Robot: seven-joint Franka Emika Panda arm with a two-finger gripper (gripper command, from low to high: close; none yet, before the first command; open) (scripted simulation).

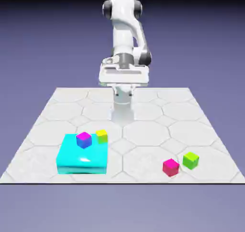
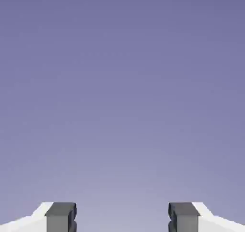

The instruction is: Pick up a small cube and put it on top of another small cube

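Pincer (image 1: pixel 124 93) is wide, fingers well apart, only backdrop (image 2: pixel 122 106) between them in the hand view. Task doesn't say which small cubes; four show, all lower than the pincer and nearer the exterior camera. Sides look about equal, so can't pick a long axis. Magenta-topped blue cube (image 1: pixel 84 140): toward the exterior view's left from the pincer, seen over the top of the flat cyan block (image 1: pixel 83 155), upright edge toward camera. Yellow cube (image 1: pixel 101 136): same side, less far over, at the block's back right corner as seen; can't tell if on it or behind. Crimson cube (image 1: pixel 171 167): toward the exterior view's right from the pincer, on the tiled table (image 1: pixel 146 130), upright edge toward camera. Green cube (image 1: pixel 191 160): same side, farther over, just beside the crimson one, also turned edge-on.
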